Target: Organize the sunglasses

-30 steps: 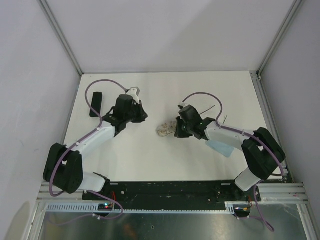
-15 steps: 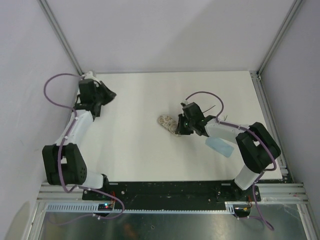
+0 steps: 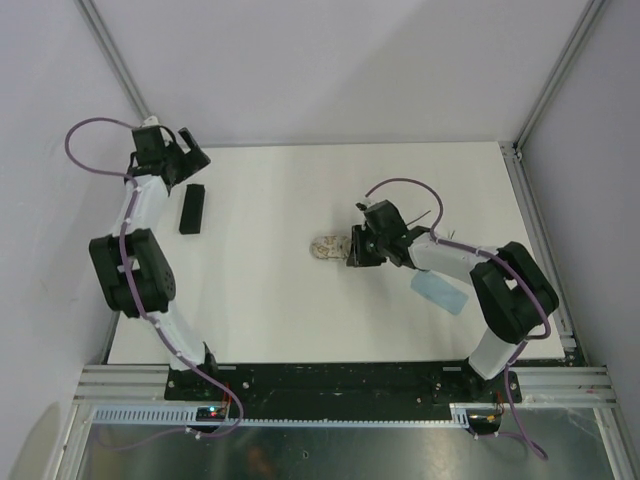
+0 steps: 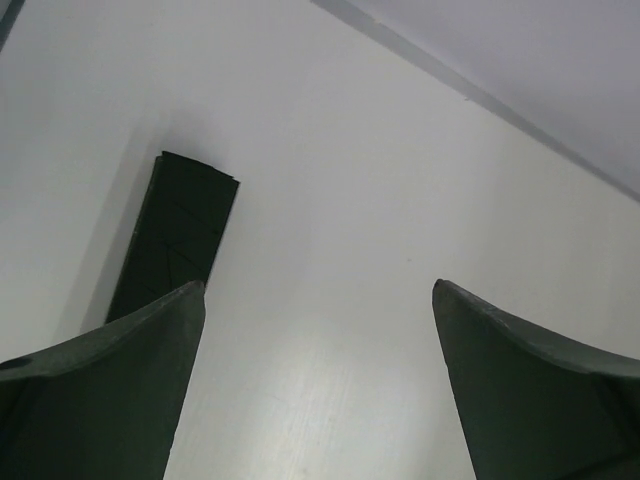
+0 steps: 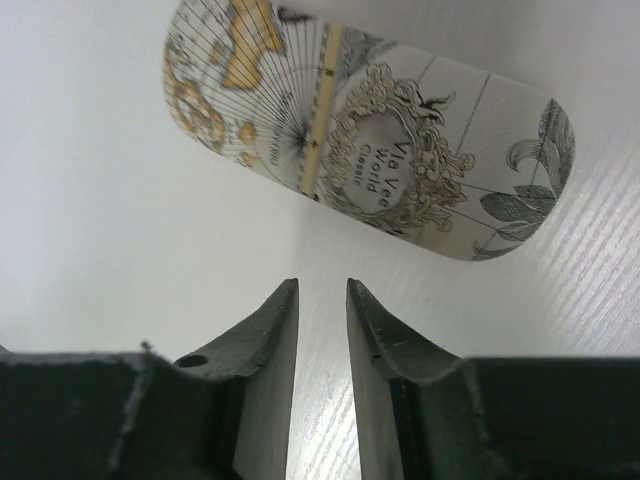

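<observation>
Of the sunglasses only thin dark wires show on the table behind my right forearm; the arm hides the rest. My right gripper sits low on the table just short of the beige map-print case. Its jaws are parted by a narrow gap with nothing between them. My left gripper is up in the far left corner, wide open and empty. The black oblong case lies just ahead of its left finger.
A pale blue flat item lies under my right forearm. The enclosure's walls and metal posts stand close behind the left gripper. The white tabletop stretches between the two arms.
My left arm swung from mid-table out to the far left corner and its jaws opened wide. The right jaws parted slightly, and the beige case shifted a little left.
</observation>
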Controlling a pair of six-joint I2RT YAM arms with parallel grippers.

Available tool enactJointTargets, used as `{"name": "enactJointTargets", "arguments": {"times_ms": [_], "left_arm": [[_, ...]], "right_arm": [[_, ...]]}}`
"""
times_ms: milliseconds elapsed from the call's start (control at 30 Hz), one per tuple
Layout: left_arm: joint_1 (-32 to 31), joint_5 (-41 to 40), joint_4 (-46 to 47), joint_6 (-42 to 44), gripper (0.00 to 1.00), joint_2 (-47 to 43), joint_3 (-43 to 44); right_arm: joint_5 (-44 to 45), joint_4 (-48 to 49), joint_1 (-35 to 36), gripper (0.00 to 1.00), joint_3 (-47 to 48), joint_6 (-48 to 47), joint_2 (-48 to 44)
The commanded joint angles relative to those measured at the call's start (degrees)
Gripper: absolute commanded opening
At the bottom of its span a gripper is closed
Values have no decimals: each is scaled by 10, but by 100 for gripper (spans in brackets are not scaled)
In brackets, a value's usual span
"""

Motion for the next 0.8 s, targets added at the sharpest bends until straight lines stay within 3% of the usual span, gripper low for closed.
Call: {"name": "enactJointTargets", "arguments": {"times_ms": [0,167,467,533,633,767], "left_arm": [[2,-52,-66,109,99,71,48],[0,-117,-73,151,100,140,61],[-8,-144,-82,185,98,204,71],[-8,-141,-89,181,88,211,77],[-8,-125,-103,176,58,217,84],[-13,-116,-117,166,34,206,86]], "right_arm": [[-16,-14,-10,32,34,-46,-34],[-56,-15,-38,37,34,-46,-48],[-82,-24,-56,42,34,-41,-63],[-81,-27,-59,42,33,-42,-65],[-79,-30,-60,42,33,-45,-64],[-66,-47,-53,42,29,-36,-56]]}}
